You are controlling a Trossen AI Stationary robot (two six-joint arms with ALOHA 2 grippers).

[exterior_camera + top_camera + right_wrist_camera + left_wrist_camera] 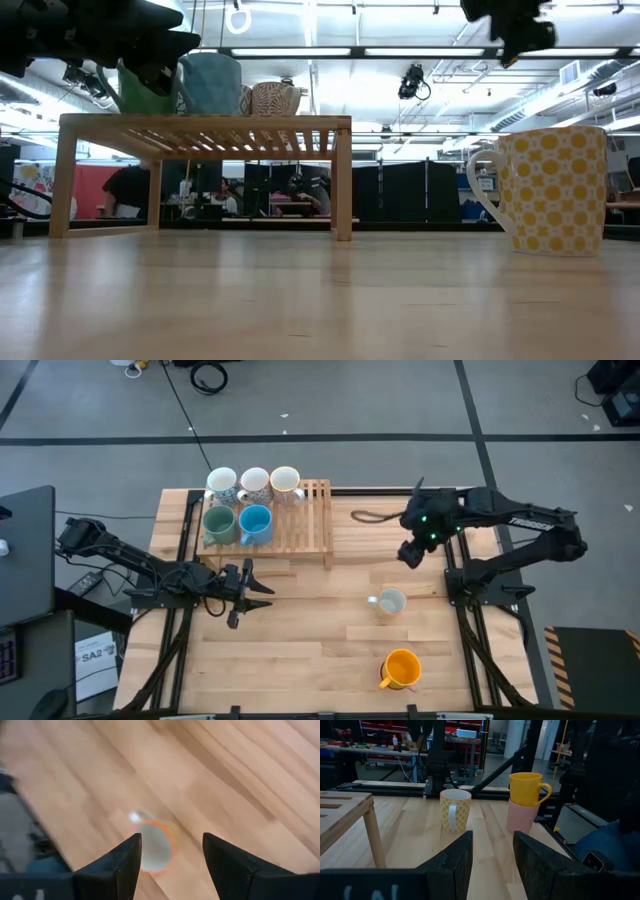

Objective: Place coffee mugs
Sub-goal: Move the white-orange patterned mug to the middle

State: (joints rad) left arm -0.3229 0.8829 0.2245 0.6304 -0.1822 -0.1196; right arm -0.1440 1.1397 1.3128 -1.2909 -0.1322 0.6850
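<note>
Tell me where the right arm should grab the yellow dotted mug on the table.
Probably by the rim, from above. The yellow dotted mug stands upright, mouth open upward, nothing crowding it. The right pincer, open, is above the table beside it. One finger inside, one outside the wall, away from the handle.

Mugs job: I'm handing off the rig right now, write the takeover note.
Left gripper: open, empty, raised over the table in front of the rack.
Right gripper: open, empty, raised above the yellow-dotted mug.
Done: five mugs on the rack, three pale at the back, green and blue in front.
Left: the dotted mug and the orange mug, stacked on a pink mug, all on the table.
</note>
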